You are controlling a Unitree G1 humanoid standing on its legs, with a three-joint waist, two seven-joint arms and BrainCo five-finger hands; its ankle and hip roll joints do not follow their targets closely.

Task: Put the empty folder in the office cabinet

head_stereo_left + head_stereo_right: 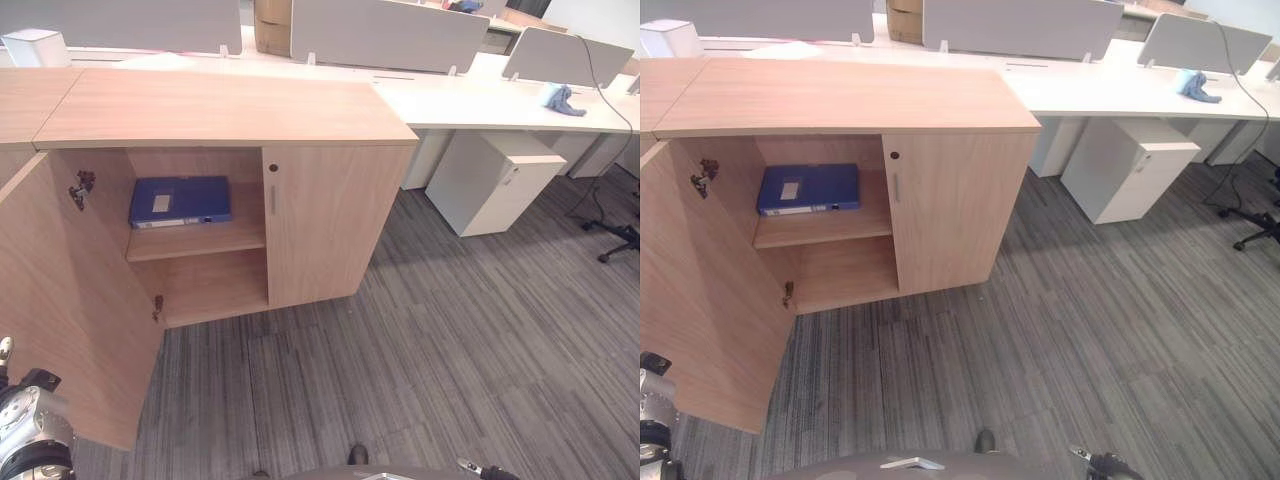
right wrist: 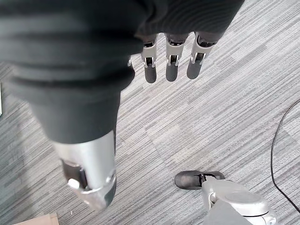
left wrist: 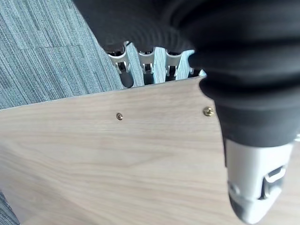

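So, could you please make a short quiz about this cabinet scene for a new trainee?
1. True or false: the blue folder lies flat on the upper shelf of the cabinet.
2. Which cabinet door stands open? A) the left door B) the right door C) both
3. Fill in: the right hand hangs over the grey ______.

Key: 1 true; 2 A; 3 carpet. The left hand is at the edge of the open door, fingers hidden behind it.

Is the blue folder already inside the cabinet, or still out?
Inside. The blue folder lies flat on the upper shelf of the cabinet, behind the open left door; the right door is shut.
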